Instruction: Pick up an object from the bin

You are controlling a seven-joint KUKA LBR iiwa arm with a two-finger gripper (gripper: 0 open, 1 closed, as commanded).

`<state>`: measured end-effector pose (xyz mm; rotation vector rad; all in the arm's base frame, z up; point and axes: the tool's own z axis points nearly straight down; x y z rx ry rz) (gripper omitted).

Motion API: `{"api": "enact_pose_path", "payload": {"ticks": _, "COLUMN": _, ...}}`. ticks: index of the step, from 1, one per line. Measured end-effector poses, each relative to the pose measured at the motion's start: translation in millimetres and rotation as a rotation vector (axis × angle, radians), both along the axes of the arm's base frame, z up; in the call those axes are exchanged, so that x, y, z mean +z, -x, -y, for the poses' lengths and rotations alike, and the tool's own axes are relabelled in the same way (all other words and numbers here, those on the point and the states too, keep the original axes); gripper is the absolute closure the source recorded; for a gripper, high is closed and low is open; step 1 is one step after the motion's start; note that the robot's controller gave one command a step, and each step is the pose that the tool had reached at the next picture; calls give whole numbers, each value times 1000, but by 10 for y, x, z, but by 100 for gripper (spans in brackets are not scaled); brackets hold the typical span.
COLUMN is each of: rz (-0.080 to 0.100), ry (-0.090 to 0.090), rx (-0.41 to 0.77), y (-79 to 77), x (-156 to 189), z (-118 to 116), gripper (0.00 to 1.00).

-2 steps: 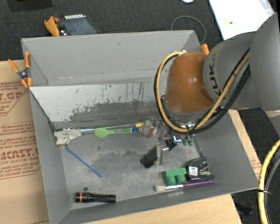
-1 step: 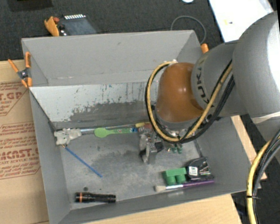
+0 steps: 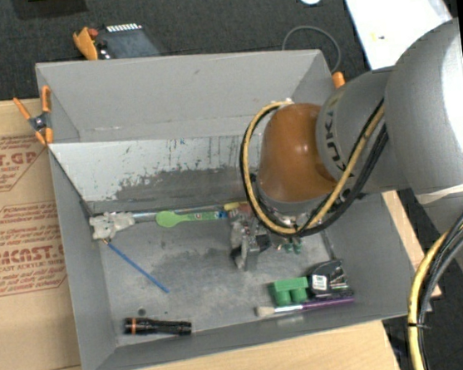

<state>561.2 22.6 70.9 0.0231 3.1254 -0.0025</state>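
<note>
grey metal bin [image 3: 201, 276] shows a lot of bare floor right where the jaws hang. That is the main worry: a close here may come up with nothing. They sit low, just past the handle end of the green spoon [image 3: 181, 218] and a little below it, with small dark bits close around them that i cannot make out. the spoon looks like the nearest thing to take. its handle is thin and lies flat along the foot of the back wall, though, so a pinch at the very tip would likely let it swing or slide out on the lift. a push down beside it could also just knock it against the wall.

the orange wrist cover [image 3: 291, 160] and its looped cables [image 3: 251, 177] bulk large right of the spoon and hide much of the tool — so whether the jaws are wide or narrow, i cannot tell, and i see nothing clearly held between them.

other things lie apart:
- a white piece [image 3: 111, 226] just left of the spoon
- a blue stick [image 3: 137, 269] below the spoon and to its left
- a black torch [image 3: 157, 326] well below the spoon
- a green block [image 3: 288, 290] and a purple pen [image 3: 313, 302], together, below the spoon and to its right
</note>
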Motion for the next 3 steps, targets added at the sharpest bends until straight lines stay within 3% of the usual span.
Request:
{"api": "enact_pose_path", "payload": {"ticks": 1, "rz": -6, "ry": 1, "rx": 0, "y": 77, "x": 609, "z": 70, "gripper": 100}}
{"api": "enact_pose_path", "payload": {"ticks": 2, "rz": -6, "ry": 1, "rx": 21, "y": 595, "x": 1794, "z": 394, "gripper": 100}}
{"api": "enact_pose_path", "payload": {"ticks": 3, "rz": -6, "ry": 1, "rx": 21, "y": 595, "x": 1794, "z": 393, "gripper": 100}}
